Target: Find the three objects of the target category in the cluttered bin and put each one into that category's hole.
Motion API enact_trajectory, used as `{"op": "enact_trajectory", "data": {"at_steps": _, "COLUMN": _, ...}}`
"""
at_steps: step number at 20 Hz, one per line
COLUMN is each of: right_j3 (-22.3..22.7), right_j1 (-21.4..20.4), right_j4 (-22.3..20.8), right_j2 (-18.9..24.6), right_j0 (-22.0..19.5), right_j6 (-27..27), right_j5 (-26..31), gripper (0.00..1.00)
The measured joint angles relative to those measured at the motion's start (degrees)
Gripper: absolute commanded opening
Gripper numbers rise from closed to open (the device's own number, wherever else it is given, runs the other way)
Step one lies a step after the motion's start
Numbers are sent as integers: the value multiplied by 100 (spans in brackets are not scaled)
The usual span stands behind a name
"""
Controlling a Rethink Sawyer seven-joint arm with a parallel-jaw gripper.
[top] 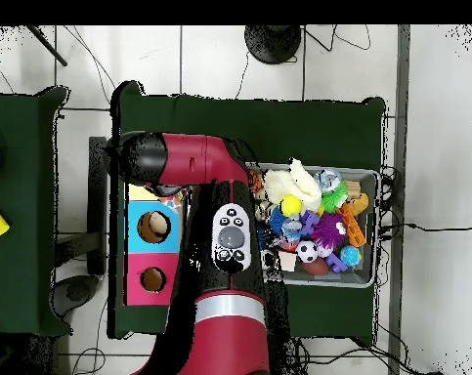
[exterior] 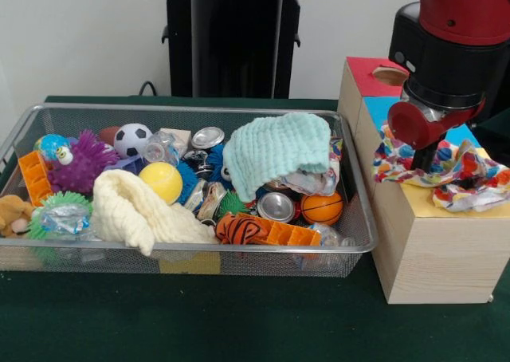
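A wire mesh bin [exterior: 183, 107] on the green table holds mixed clutter. A mint green cloth [exterior: 275, 147] is heaped at its back right and a cream cloth [exterior: 135, 206] lies at its front. To the right stands a wooden box [exterior: 430, 250] with a red section and hole [exterior: 390, 76], a blue section [exterior: 374, 107] and a yellow section [exterior: 422, 204]. My gripper [exterior: 420, 159] is down over the yellow section. A multicoloured patterned cloth [exterior: 454, 175] is bunched around it and spread over the box top, hiding its tips. In the overhead view the arm [top: 191, 161] covers the gripper.
The bin also holds a soccer ball [exterior: 131, 139], a yellow ball [exterior: 161, 181], a small basketball [exterior: 322, 208], a purple spiky toy [exterior: 80, 164], a crushed can [exterior: 276, 206] and a striped orange toy [exterior: 239, 229]. The overhead view shows the blue hole [top: 153, 227] and the red hole [top: 152, 280].
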Motion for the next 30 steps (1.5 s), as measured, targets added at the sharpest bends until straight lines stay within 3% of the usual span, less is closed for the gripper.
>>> {"op": "enact_trajectory", "data": {"at_steps": 10, "right_j3": 1, "right_j1": 95, "right_j4": 40, "right_j2": 368, "right_j0": -6, "right_j6": 0, "right_j5": -460, "gripper": 0}}
{"op": "enact_trajectory", "data": {"at_steps": 20, "right_j3": -26, "right_j1": 188, "right_j4": 44, "right_j2": 404, "right_j0": -17, "right_j6": 0, "right_j5": -484, "gripper": 0}}
{"op": "enact_trajectory", "data": {"at_steps": 30, "right_j3": -464, "right_j1": 547, "right_j4": 34, "right_j2": 313, "right_j0": 47, "right_j6": 1, "right_j5": -477, "gripper": 0}}
